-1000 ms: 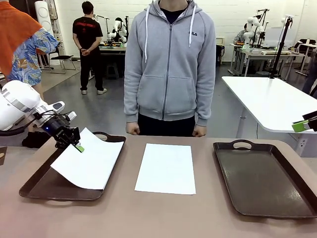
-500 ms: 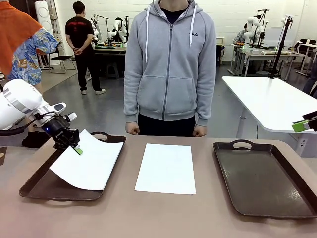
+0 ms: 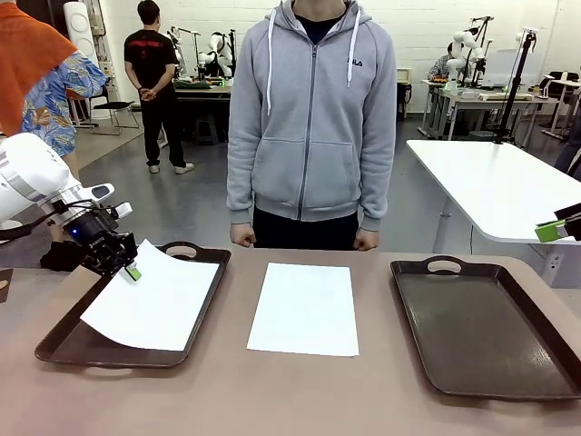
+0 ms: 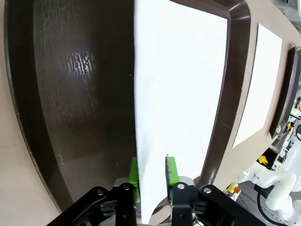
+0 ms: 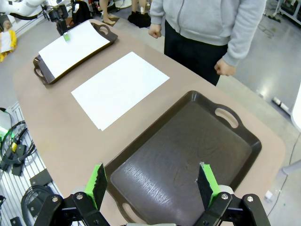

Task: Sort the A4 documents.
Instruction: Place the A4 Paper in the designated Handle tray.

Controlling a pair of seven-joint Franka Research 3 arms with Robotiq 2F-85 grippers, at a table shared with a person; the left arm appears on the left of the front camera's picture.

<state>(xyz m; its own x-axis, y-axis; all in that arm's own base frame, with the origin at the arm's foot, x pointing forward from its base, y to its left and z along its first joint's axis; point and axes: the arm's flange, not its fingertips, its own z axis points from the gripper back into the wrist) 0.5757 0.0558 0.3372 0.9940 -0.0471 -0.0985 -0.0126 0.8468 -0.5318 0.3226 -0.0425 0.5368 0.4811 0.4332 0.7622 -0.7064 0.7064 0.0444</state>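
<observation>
Desk (image 3: pixel 300 391) carries two dark trays: the left tray (image 3: pixel 64 343) holds the first A4 sheet (image 3: pixel 150 300), and the second A4 sheet (image 3: pixel 304 309) lies flat on the desk between it and the right tray (image 3: pixel 481 336). Left gripper (image 3: pixel 127 270) at the first A4 sheet's far corner, jaws parted either side of the edge. Right gripper (image 5: pixel 153 181) spread wide above the right tray.

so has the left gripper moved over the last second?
Yes. The left gripper has shifted toward picture left, farther from the left tray's far handle, and the sheet between its fingers slid left with it.
</observation>
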